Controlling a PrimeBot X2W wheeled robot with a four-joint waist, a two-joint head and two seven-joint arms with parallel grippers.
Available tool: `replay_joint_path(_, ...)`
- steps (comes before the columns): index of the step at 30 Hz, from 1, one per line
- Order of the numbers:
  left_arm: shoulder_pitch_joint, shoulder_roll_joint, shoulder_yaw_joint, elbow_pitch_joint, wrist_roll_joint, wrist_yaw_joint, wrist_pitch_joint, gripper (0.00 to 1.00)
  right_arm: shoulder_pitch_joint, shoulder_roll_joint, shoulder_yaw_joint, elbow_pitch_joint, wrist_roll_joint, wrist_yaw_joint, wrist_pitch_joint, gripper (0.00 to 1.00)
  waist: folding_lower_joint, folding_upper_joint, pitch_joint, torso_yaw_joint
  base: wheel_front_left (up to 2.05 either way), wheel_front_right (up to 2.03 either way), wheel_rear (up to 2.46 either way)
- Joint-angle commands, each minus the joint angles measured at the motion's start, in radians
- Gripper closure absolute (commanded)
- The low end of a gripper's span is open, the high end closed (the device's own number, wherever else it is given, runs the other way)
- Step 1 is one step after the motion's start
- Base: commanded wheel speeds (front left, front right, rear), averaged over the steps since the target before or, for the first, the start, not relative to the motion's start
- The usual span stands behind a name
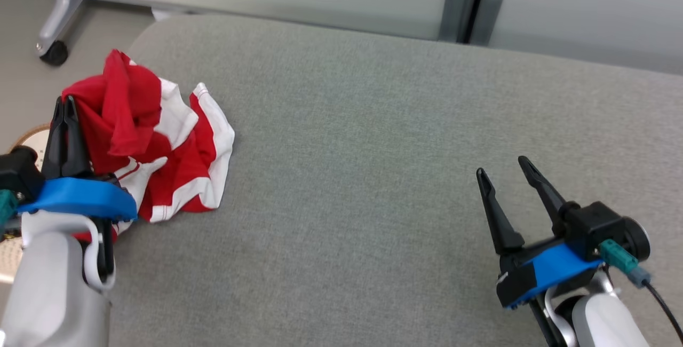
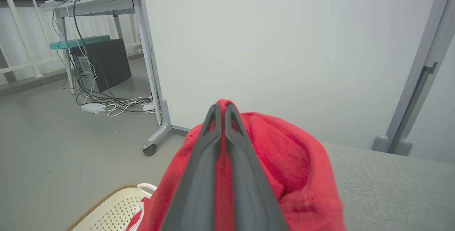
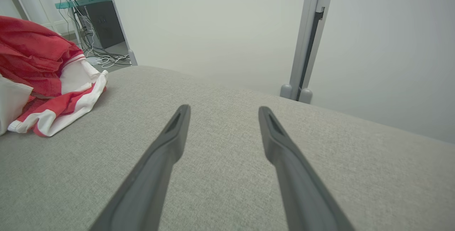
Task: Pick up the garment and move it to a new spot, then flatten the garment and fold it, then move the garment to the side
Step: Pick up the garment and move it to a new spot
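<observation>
Garment (image 1: 160,144), red and white, lies crumpled at the left edge of the grey fabric-covered table (image 1: 373,149). The left gripper (image 1: 64,104) is pressed together, pinching a red fold. The right gripper (image 1: 501,166) stands spread over bare table, well apart. Only the pick-up looks started; moving, flattening, folding and setting aside remain.

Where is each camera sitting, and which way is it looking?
Head view: on the head, looking down at the cushion; shows the left gripper shut on the garment and the open right gripper.
Left wrist view: on the left wrist, looking along its shut fingers over the garment to floor and panel.
Right wrist view: on the right wrist, looking along its open fingers across the cushion to the panel.
Shared: all three show the garment and cushion.
</observation>
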Motion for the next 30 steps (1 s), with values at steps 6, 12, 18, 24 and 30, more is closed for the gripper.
replay_joint_path(6, 0.127, -0.034, -0.053, -0.193, 0.031, 0.013, 0.017, 1.00, 0.053, 0.013, -0.008, 0.001, 0.007, 0.000, -0.008, 0.00, 0.0002, 0.0001, -0.105, -0.087, 0.00, 0.00, 0.00)
replay_joint_path(12, 0.173, -0.099, -0.174, -0.347, 0.051, -0.015, 0.087, 1.00, 0.058, 0.020, -0.013, -0.019, 0.008, 0.000, 0.000, 0.00, 0.0002, 0.0001, -0.098, -0.174, 0.00, 0.00, 0.00)
replay_joint_path(18, 0.114, -0.149, -0.312, -0.375, 0.057, -0.053, 0.128, 1.00, 0.036, 0.028, -0.015, -0.030, 0.013, 0.000, -0.012, 0.00, 0.0002, 0.0001, -0.047, -0.306, 0.00, 0.00, 0.00)
replay_joint_path(24, 0.021, -0.184, -0.466, -0.353, 0.047, -0.074, 0.129, 1.00, 0.021, 0.035, -0.027, -0.015, 0.029, 0.000, -0.036, 0.00, 0.0002, 0.0001, 0.025, -0.437, 0.00, 0.00, 0.00)
replay_joint_path(30, -0.035, -0.195, -0.594, -0.276, 0.024, -0.080, 0.143, 1.00, 0.008, 0.037, -0.034, 0.010, 0.064, 0.000, -0.077, 0.00, 0.0002, 0.0001, 0.097, -0.519, 0.00, 0.00, 0.00)
